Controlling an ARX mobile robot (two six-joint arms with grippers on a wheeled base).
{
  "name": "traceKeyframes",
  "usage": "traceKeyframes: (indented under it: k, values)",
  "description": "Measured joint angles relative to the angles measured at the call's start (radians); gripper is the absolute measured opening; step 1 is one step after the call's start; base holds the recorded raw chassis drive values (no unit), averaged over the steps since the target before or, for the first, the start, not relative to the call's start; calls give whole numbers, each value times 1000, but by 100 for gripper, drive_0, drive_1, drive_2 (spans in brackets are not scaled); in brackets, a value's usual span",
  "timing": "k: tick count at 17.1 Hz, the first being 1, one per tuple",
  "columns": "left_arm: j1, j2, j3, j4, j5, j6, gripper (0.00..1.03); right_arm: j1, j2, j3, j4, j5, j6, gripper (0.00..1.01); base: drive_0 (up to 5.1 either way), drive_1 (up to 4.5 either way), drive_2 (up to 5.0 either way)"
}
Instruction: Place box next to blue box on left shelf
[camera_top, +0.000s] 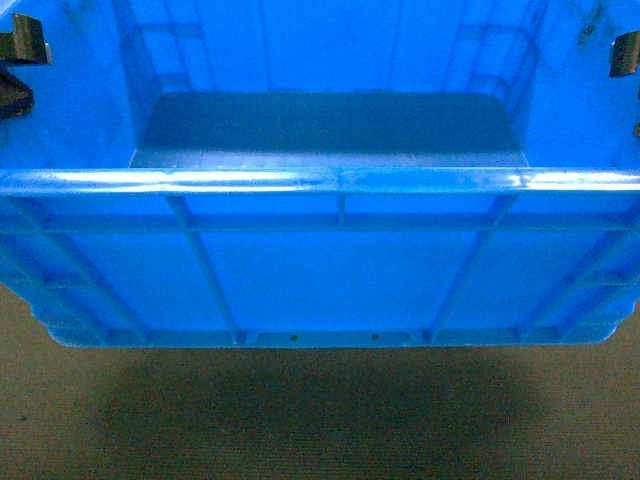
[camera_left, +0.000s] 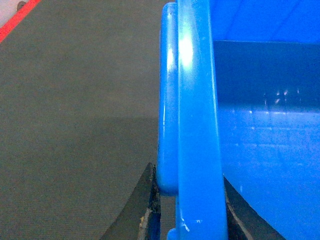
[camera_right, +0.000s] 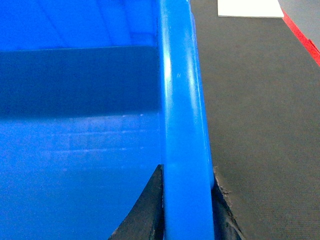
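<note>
Both claws, left gripper (camera_left: 187, 220) and right gripper (camera_right: 186, 210), clamp opposite end rims of the blue crate (camera_top: 320, 250), apparently lifted above carpet, long axis spanning between them; shelf unseen.

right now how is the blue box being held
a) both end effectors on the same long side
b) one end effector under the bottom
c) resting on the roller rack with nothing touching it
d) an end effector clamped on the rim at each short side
d: each wrist view shows dark fingers either side of the box rim, left end effector on one end, right end effector on the other, floor below.
</note>
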Motion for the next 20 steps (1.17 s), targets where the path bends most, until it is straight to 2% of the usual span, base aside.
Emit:
traceKeyframes:
  k: [15, 20]
  values:
    - [0, 0, 0, -5, -6, 0, 19, 6, 0, -2, -1, 1, 0, 18, 0, 0, 0]
    - [0, 0, 0, -5, -6, 0, 19, 6, 0, -2, -1, 1, 0, 18, -159, -159, -159]
